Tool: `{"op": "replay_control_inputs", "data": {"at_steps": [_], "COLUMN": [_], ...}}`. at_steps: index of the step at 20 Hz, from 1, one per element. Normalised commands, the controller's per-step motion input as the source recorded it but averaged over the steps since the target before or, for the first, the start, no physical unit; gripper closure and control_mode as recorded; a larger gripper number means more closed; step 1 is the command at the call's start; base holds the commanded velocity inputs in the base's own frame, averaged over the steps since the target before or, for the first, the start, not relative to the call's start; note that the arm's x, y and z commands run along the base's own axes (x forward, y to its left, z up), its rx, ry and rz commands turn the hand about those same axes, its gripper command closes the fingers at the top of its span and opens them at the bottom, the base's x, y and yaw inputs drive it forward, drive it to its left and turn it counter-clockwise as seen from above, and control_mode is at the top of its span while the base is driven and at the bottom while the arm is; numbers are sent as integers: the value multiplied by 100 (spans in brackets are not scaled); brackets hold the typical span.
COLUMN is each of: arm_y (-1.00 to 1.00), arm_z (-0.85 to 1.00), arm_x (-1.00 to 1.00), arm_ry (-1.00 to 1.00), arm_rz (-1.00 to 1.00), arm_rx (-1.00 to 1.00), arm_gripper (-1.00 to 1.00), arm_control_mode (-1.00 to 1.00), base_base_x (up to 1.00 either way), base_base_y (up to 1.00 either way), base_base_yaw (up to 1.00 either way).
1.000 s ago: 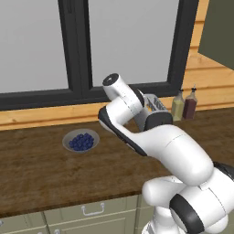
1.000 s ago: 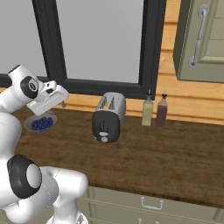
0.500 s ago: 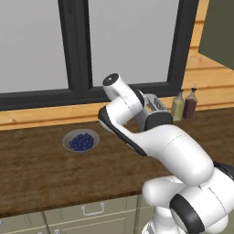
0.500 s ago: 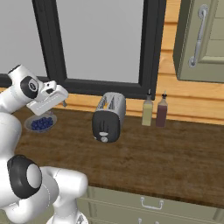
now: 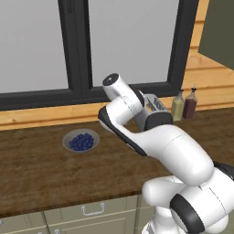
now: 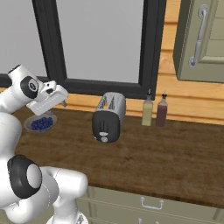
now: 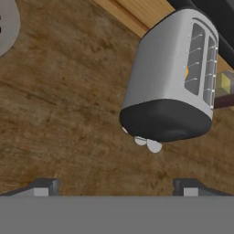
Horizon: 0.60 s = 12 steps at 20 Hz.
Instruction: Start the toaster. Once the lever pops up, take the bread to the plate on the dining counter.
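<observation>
Toaster (image 7: 171,80) ahead of my fingers (image 7: 43,186), off to one side: in the hand view I see their two dark tips spread wide apart at the bottom, released and grasping nothing, with bare wooden worktop (image 7: 68,114) between them. I look down on the toaster from above. Its dark end panel faces the fingers, with small pale knobs sticking out at its lower edge. Its rounded silver-grey body runs away from me, and the two slots on top are visible. A small patch of orange-yellow shows inside one slot; I cannot tell what it is.

In the right base view, the hand (image 6: 49,99) hangs in the air above the worktop, to the left of the toaster (image 6: 108,117) and well apart from it. A grey bowl of blueberries (image 6: 40,123) sits under the hand. Two condiment bottles (image 6: 155,110) stand side by side just right of the toaster, near the wooden back wall.

In the left base view, my arm covers only the lower part of the toaster (image 5: 156,105), the bottles (image 5: 184,104) stand to its right, and the bowl (image 5: 81,141) sits to the left. A dark-framed window (image 5: 75,50) rises behind the worktop.
</observation>
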Motion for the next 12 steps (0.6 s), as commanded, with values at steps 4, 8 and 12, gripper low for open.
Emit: {"op": "replay_control_inputs", "data": {"at_steps": [4,8,12], "arm_y": [0,0,0], "arm_z": [0,0,0], "arm_x": [0,0,0], "arm_ry": [0,0,0], "arm_rz": [0,0,0], "arm_rx": [0,0,0], "arm_gripper": [-100,-100,-100], "arm_control_mode": [-100,-100,-100], "base_base_x": [0,0,0], "base_base_y": [0,0,0], "base_base_yaw": [0,0,0]}}
